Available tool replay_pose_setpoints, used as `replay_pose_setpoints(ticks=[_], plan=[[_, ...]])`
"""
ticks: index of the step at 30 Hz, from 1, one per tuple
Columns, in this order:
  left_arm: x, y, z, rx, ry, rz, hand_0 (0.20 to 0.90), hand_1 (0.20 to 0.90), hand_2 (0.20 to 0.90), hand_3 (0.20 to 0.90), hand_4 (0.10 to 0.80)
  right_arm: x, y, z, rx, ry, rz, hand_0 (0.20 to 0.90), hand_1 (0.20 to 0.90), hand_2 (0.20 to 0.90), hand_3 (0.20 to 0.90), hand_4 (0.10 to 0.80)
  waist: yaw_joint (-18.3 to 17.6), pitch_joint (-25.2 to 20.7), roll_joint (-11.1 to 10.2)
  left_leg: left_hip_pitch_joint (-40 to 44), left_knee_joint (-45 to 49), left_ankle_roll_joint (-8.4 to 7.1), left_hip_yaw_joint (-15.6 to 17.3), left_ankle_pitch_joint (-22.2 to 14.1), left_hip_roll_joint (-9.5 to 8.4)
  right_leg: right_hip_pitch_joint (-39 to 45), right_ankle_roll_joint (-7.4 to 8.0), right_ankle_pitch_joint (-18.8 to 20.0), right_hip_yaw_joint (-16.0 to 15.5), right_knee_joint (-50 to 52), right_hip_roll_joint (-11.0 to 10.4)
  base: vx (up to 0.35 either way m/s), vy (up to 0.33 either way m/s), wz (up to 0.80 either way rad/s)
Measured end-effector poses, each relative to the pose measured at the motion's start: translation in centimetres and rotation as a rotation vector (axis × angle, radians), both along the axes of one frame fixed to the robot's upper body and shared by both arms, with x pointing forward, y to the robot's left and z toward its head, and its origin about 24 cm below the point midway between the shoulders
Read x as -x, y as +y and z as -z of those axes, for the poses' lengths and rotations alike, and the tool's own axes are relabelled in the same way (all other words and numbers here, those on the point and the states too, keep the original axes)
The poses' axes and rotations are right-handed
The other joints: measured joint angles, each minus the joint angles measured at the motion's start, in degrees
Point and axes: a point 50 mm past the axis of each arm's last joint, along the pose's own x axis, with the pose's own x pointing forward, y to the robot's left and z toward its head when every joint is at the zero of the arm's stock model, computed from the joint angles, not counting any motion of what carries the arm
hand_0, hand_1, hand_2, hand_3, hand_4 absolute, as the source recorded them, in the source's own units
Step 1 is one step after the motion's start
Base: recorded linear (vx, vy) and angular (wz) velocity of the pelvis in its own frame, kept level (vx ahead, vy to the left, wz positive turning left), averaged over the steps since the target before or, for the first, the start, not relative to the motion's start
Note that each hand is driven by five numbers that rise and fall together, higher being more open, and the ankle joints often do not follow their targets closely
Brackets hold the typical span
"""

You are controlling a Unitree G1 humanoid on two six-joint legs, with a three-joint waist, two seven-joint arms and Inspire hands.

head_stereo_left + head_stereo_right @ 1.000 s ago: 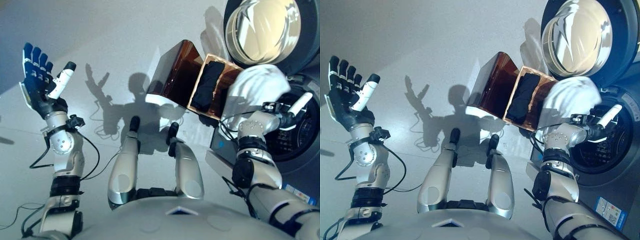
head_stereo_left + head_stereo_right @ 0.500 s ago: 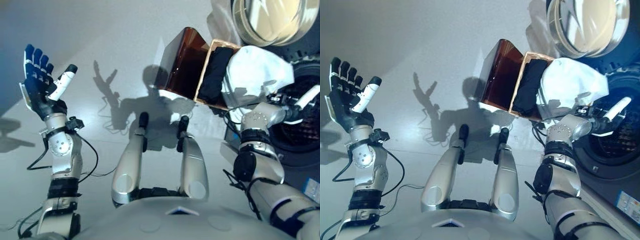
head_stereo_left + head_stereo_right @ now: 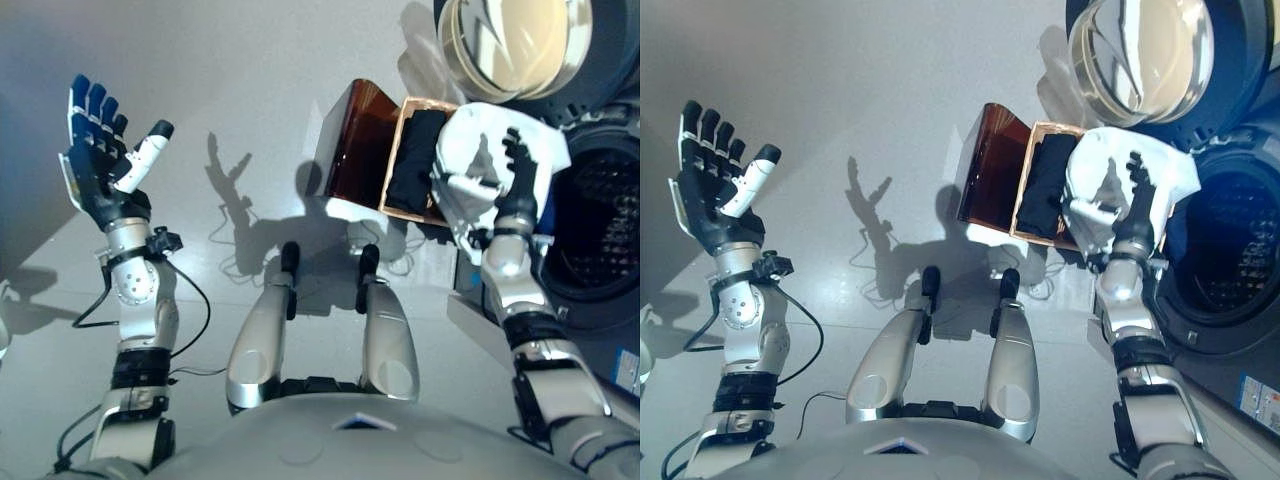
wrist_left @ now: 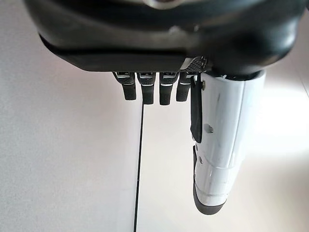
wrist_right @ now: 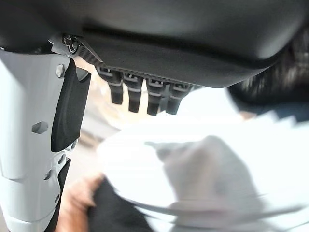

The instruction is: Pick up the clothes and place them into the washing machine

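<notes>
A white garment (image 3: 478, 160) lies bunched over the right end of an amber basket (image 3: 360, 140), beside the washing machine's drum opening (image 3: 600, 215). A dark garment (image 3: 412, 165) lies inside the basket. My right hand (image 3: 517, 175) stands open in front of the white garment, fingers straight and pointing up; its wrist view shows the white garment (image 5: 217, 159) and the dark garment (image 5: 111, 212) past its fingers (image 5: 130, 94). My left hand (image 3: 100, 160) is raised at the far left, open and empty, with only bare floor past its thumb (image 4: 217, 145).
The washing machine's round glass door (image 3: 500, 45) hangs open at the top right, above the basket. The machine's dark front (image 3: 1240, 330) fills the right side. Light grey floor (image 3: 240, 90) spreads to the left of the basket.
My right hand has swung from pointing sideways at the drum to standing upright against the white garment. The view has shifted a little. My left hand stays raised.
</notes>
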Motion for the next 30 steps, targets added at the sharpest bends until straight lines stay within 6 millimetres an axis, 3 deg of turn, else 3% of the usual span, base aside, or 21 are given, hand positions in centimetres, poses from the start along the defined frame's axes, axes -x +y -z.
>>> replay_pose_setpoints(ticks=[7, 13, 17, 19, 22, 23, 24, 26, 28, 29, 30], plan=[[0.5, 0.0, 1.1, -0.017, 0.066, -0.005, 0.9, 0.9, 0.9, 0.9, 0.8, 3.0, 0.8, 3.5, 0.314, 0.265, -0.141, 0.9, 0.9, 0.9, 0.9, 0.8, -1.39, -2.68, -1.13, 10.36, -7.71, 0.36, -1.15, 2.19, 0.83, 11.9, 0.47, 2.43, -2.31, -9.54, 0.4, 0.096, 0.007, 0.06], [0.9, -0.1, 2.1, -0.029, 0.119, -0.005, 0.9, 0.9, 0.9, 0.9, 0.8, 4.8, 2.3, 5.6, 0.307, 0.347, -0.201, 0.9, 0.9, 0.9, 0.9, 0.8, -2.26, -5.4, -1.22, 19.22, -12.74, 0.49, -0.98, 2.85, 0.77, 23.88, 1.46, 6.09, -2.34, -20.87, 0.91, 0.08, -0.04, 0.0], [1.8, 0.1, 3.0, -0.038, 0.16, -0.018, 0.9, 0.9, 0.9, 0.9, 0.8, 6.0, 2.9, 6.8, 0.269, 0.385, -0.201, 0.9, 0.9, 0.9, 0.9, 0.8, -2.47, -6.96, -2.09, 23.81, -14.52, 0.39, -0.81, 2.78, 1.51, 29.52, 1.13, 6.74, -1.58, -24.66, 1.86, 0.083, -0.116, 0.0], [2.5, 0.4, 3.6, -0.049, 0.194, -0.028, 0.9, 0.9, 0.9, 0.9, 0.8, 6.6, 3.2, 7.1, 0.257, 0.398, -0.205, 0.9, 0.9, 0.9, 0.9, 0.8, -2.41, -7.65, -2.9, 25.1, -13.83, -0.29, -0.6, 2.31, 2.19, 30.88, 0.72, 6.45, -1.25, -24.72, 2.61, 0.016, -0.126, -0.13], [3.4, 1.1, 4.8, -0.054, 0.261, -0.04, 0.9, 0.9, 0.9, 0.9, 0.8, 6.9, 3.9, 7.6, 0.244, 0.415, -0.231, 0.9, 0.9, 0.9, 0.9, 0.8, -0.27, -6.83, -5.71, 24.11, -3.46, -3.14, -0.95, -0.6, 2.12, 32.66, -0.65, 5.58, 2.24, -23.51, 3.07, -0.095, 0.011, -0.46], [3.7, 1.2, 5.2, -0.052, 0.285, -0.046, 0.9, 0.9, 0.9, 0.9, 0.8, 6.8, 4.2, 7.6, 0.243, 0.411, -0.246, 0.9, 0.9, 0.9, 0.9, 0.8, 1.28, -6.64, -6.58, 21.74, 3.28, -3.3, -3.58, -1.78, 0.76, 32.54, -1.75, 5.13, 4.42, -22.75, 2.73, 0.087, 0.07, -1.07], [4.3, 1.1, 6.3, -0.038, 0.328, -0.045, 0.9, 0.9, 0.9, 0.9, 0.8, 6.8, 3.9, 7.4, 0.249, 0.402, -0.253, 0.9, 0.9, 0.9, 0.9, 0.8, 3.39, -6.85, -6.22, 20.54, 8.33, -3.77, -10.62, -2.55, -0.1, 32.63, -1.68, 5.11, 6.41, -22.21, 3.13, 0.14, 0.088, -0.96], [4.7, 0.7, 7.2, -0.01, 0.36, -0.047, 0.9, 0.9, 0.9, 0.9, 0.8, 6.8, 3.6, 7.2, 0.253, 0.395, -0.24, 0.9, 0.9, 0.9, 0.9, 0.8, 2.25, -8.1, -4.77, 19.67, 6.41, -4.21, -12.24, -4.49, 0.25, 33.19, -1.67, 5.15, 5.37, -23.24, 3.61, 0.164, 0.122, -0.31], [4.6, 0.0, 7.4, 0.011, 0.36, -0.036, 0.9, 0.9, 0.9, 0.9, 0.8, 6.9, 2.8, 6.8, 0.266, 0.394, -0.233, 0.9, 0.9, 0.9, 0.9, 0.8, 0.26, -9.5, -2.23, 18.58, 1.83, -3.15, -7.6, -5.02, 0.43, 32.11, -1.52, 5.23, 4.41, -23.25, 4.26, 0.107, 0.119, 0.01], [4.5, 0.1, 7.3, 0.01, 0.36, -0.034, 0.9, 0.9, 0.9, 0.9, 0.8, 7.0, 2.8, 6.9, 0.266, 0.405, -0.24, 0.9, 0.9, 0.9, 0.9, 0.8, 0.72, -10.14, -1.72, 19.2, -1.5, 0.27, -5.56, -3.08, 0.47, 31.09, -0.65, 5.56, 5.69, -22.88, 4.1, 0.068, 0.103, -0.31], [4.4, 0.2, 7.2, 0.01, 0.357, -0.044, 0.9, 0.9, 0.9, 0.9, 0.8, 7.1, 3.0, 7.0, 0.267, 0.411, -0.249, 0.9, 0.9, 0.9, 0.9, 0.8, 0.5, -10.24, -2.19, 19.74, -2.6, 0.57, -5.16, -2.92, -0.2, 30.93, -0.24, 5.38, 6.34, -22.95, 3.56, 0.085, 0.137, -0.36]])
